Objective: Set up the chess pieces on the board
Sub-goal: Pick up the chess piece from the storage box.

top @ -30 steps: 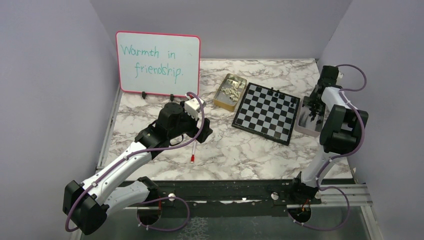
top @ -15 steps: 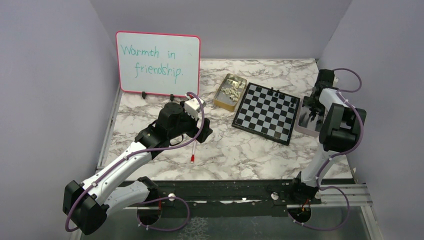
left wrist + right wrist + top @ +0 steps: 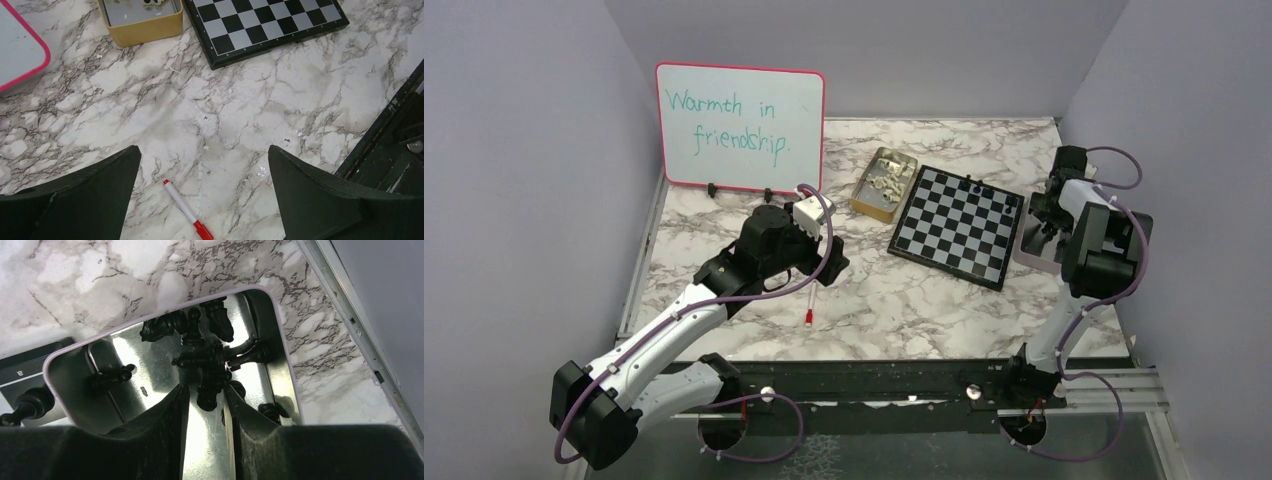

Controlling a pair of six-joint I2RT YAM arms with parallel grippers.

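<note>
1. Lying flat on the marble table (image 3: 250,100), right of centre and turned at an angle: board (image 3: 957,225), black and silvery-grey checks, thin black rim.
2. Standing along its far edge: tiny glossy black chessmen (image 3: 969,183).
3. Lying jumbled in a yellow tin (image 3: 145,30) just left of the board: pale cream pieces (image 3: 886,180).
4. Lying tumbled in a shiny lilac-rimmed tin (image 3: 150,315) just beside the board's right edge: glossy black pieces (image 3: 160,327), knobbed tops.
5. Hanging inside that tin: right hand (image 3: 206,395), fingers part-way apart, straddling one black piece, showing a sliver of gap, not clamping.
6. Hovering over table near a red-capped marker (image 3: 187,210): left hand (image 3: 204,150), spread fully wide, holding nothing.
</note>
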